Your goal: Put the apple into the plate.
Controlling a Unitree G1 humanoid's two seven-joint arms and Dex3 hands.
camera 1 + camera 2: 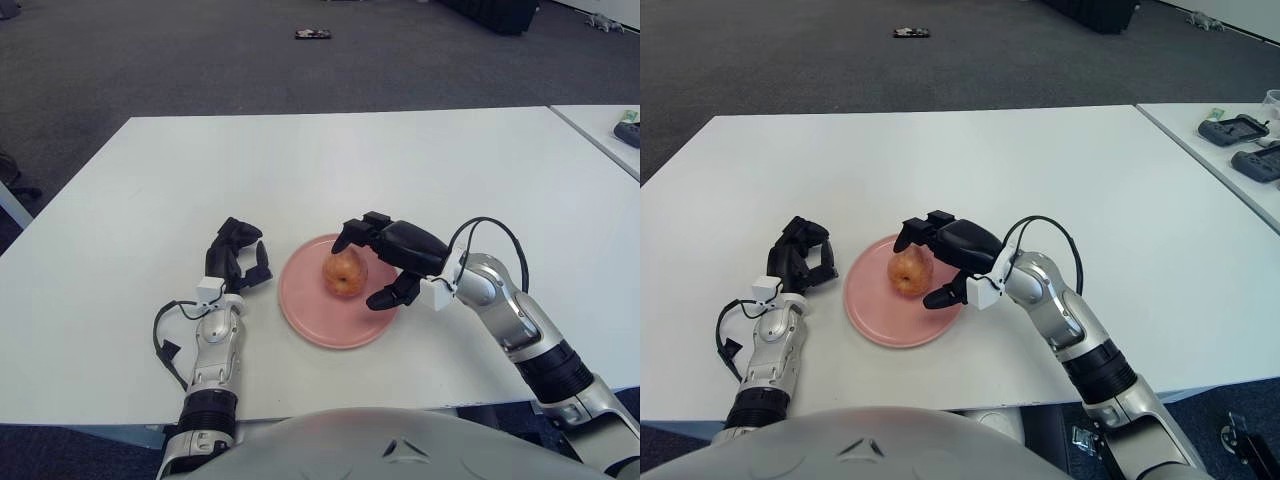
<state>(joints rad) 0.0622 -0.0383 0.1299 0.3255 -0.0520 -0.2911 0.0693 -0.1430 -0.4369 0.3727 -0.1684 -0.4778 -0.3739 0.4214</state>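
Observation:
A reddish-yellow apple (345, 273) sits on a pink plate (310, 318) near the front middle of the white table (330, 170). My right hand (364, 268) reaches in from the right and arches over the apple. Its fingers (352, 236) hang over the apple's top and its thumb (384, 297) is down by the plate, a little to the right of the apple. The hand is spread and does not clamp the fruit. My left hand (238, 256) shows just left of the plate with its fingers curled, holding nothing.
A second white table (1230, 140) stands at the right with dark devices (1232, 128) on it. A small dark object (312, 34) lies on the grey carpet far behind the table.

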